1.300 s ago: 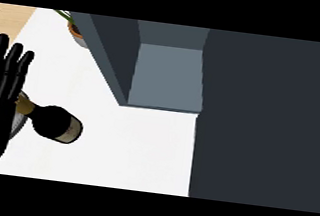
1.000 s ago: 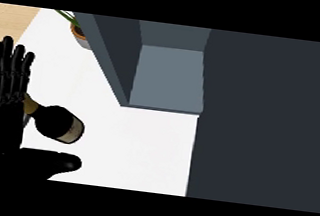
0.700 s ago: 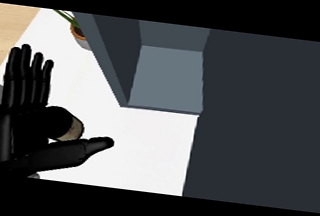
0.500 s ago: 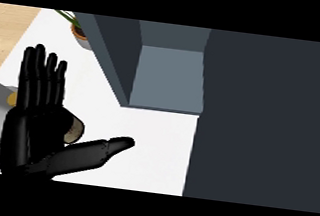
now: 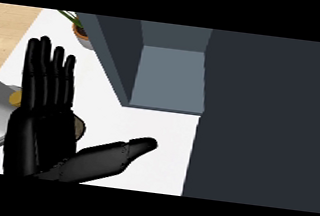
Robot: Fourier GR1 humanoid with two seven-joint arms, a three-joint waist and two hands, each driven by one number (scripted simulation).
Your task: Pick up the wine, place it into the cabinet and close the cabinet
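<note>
Head view shows my left hand with its fingers straight and spread, thumb swung out to the right, holding nothing. It hangs over the wine bottle, which stands upright on the white table and is almost wholly hidden under my palm; only its gold top and a bit of its label peek out beside it. My right hand is not visible. The open cabinet stands well apart, up and to the right. I judge the risk is closing blind: with the bottle hidden, my fingers could nudge it and tip it over before they wrap round.
</note>
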